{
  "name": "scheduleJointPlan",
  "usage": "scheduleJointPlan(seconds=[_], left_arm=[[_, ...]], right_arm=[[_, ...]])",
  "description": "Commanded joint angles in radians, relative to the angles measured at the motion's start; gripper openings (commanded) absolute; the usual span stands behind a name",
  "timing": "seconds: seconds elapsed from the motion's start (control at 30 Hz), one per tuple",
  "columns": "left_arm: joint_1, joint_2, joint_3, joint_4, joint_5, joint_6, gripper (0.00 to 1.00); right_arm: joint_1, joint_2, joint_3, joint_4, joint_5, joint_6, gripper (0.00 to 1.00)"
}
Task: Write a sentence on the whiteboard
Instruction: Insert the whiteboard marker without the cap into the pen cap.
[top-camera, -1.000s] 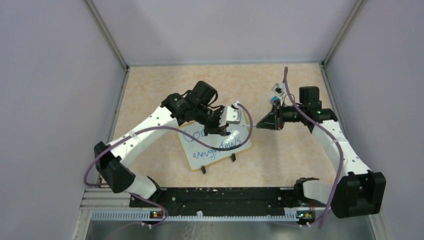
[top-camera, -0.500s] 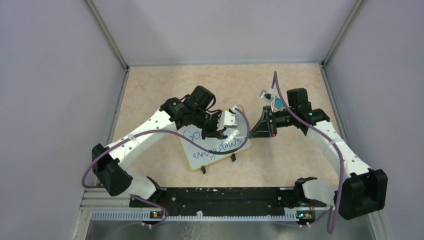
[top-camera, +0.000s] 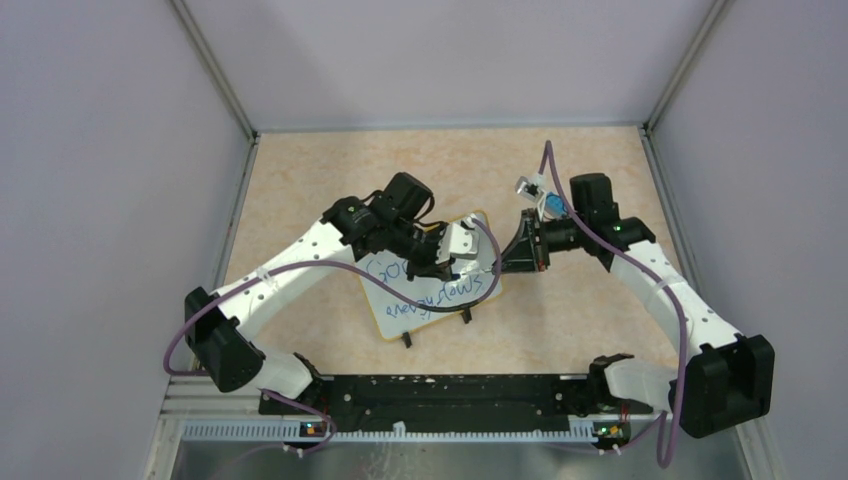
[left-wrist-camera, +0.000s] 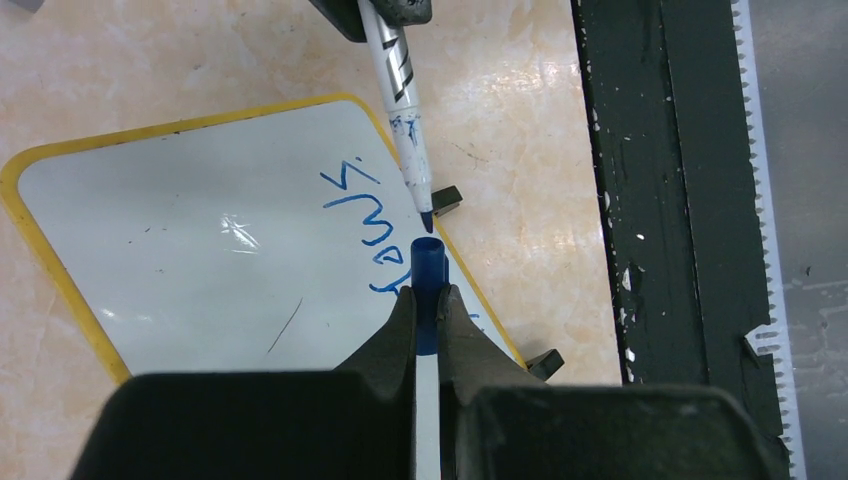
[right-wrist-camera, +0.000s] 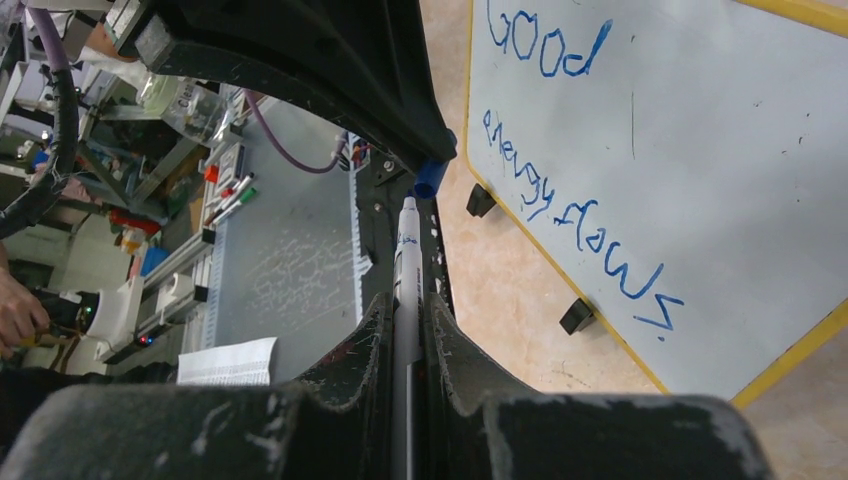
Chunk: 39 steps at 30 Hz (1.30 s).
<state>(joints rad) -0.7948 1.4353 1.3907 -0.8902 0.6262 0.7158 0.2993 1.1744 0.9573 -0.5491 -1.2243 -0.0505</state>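
Shows the whiteboard (top-camera: 395, 322) lying askew near the middle of the worktop (top-camera: 320, 180), closer to the near edge than to the far one, with a thin yellow rim all round and 2 black clip feet (top-camera: 466, 315) poking out from its near long side. Carries the sentence (right-wrist-camera: 560, 200) in blue marker on 2 lines, reading "Good" above "energy flows", with the last letters ending close to the board's right-hand corner. Finds the left hand (left-wrist-camera: 425, 300) over the board's right part, fingers pressed together on a blue cap (left-wrist-camera: 428, 262) whose open end sticks out past the fingertips. Finds the right hand (right-wrist-camera: 405, 305) facing it from the worktop's right side, clamped tight on a white-barrelled marker (left-wrist-camera: 400, 110) with a blue-stained nib. Puts the nib just beside the cap's open end and roughly in line with it; cannot tell whether touching. Places nib and cap above the board's rim beside 1 clip foot, as seen from the left wrist. Has the 2 hands nose to nose over the board's right corner in the overhead view. Shows also a black rail (top-camera: 440, 395) along the worktop's near edge, apart from the board.
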Motion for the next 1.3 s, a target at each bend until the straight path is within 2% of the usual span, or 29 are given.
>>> scheduleJointPlan(seconds=[0.0,1.03,1.27], left_arm=[[-0.011,0.003,0.01,0.022,0.027,0.016,0.0],[-0.019,0.022,0.048,0.025,0.033,-0.002,0.0],[-0.033,0.046,0.084,0.034,0.021,-0.042,0.0]], right_arm=[[0.009,0.005,0.009,0.057,-0.021,0.012,0.0],[0.04,0.021,0.012,0.03,0.049,-0.016,0.0],[0.048,0.025,0.0,0.056,0.109,0.008,0.0]])
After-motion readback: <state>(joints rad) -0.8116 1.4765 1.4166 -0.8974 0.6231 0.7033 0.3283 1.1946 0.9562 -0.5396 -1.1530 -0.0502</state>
